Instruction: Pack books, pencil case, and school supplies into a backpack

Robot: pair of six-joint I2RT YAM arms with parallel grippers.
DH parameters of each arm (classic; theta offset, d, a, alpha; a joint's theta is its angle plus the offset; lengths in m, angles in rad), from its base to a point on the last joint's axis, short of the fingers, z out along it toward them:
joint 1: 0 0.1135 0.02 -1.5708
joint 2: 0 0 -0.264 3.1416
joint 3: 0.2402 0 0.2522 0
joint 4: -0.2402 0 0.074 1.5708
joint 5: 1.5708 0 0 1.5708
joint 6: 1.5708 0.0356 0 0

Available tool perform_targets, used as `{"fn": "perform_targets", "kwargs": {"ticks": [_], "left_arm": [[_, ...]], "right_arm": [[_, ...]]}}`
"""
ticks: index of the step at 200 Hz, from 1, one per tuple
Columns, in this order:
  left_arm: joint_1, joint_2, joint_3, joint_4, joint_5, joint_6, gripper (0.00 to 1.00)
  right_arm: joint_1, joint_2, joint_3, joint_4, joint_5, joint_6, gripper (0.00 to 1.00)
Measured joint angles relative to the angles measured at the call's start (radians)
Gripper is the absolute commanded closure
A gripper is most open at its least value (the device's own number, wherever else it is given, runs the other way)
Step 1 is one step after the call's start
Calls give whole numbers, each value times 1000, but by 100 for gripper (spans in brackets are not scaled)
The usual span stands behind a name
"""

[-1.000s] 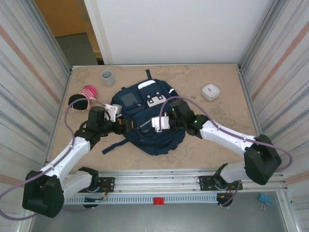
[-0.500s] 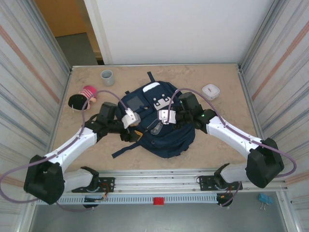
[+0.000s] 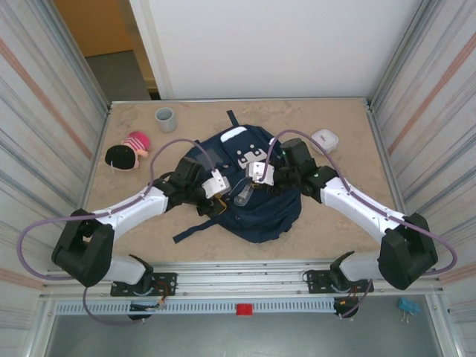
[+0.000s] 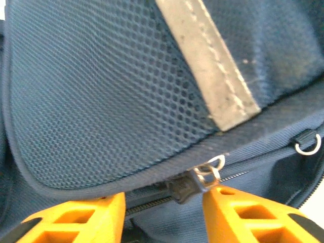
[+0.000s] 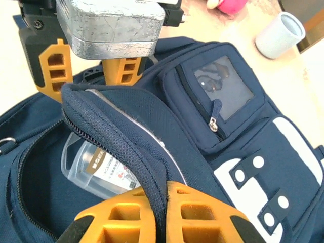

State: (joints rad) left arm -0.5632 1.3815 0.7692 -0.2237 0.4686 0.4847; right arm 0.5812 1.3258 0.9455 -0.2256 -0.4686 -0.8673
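Tabletop (image 3: 349,119) backpack (image 3: 264,219) holds clear box (image 5: 93,169), right wrist view.

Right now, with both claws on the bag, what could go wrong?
The right gripper pinches just the thin zipper edge of the flap on the backpack. The edge could slip out, and the flap might drop over the clear plastic box inside. The left gripper has its fingers apart around the small zipper pull. Closing, they might miss it or catch the mesh above. Both grippers sit close together, so they could bump.
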Motion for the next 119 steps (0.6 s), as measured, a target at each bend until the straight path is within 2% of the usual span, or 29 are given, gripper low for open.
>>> {"fn": "perform_targets", "kwargs": {"ticks": [25, 37, 52, 88, 108, 119], "left_arm": [[-14, -17, -33, 78, 12, -41, 92], [-24, -23, -43, 95, 21, -52, 97], [-33, -37, -57, 116, 31, -72, 100], [-46, -84, -116, 185, 33, -161, 100], [-58, -96, -130, 206, 16, -233, 100], [-73, -100, -135, 215, -2, -280, 100]], "right_arm": [[-6, 0, 9, 2, 0, 11, 100], [-6, 0, 10, 7, 0, 23, 100], [-8, 0, 10, 12, 0, 41, 97], [-8, -15, 8, 15, 3, 155, 58], [-10, -67, 1, 9, 3, 338, 43], [-10, -112, -1, -2, 12, 511, 40]]}}
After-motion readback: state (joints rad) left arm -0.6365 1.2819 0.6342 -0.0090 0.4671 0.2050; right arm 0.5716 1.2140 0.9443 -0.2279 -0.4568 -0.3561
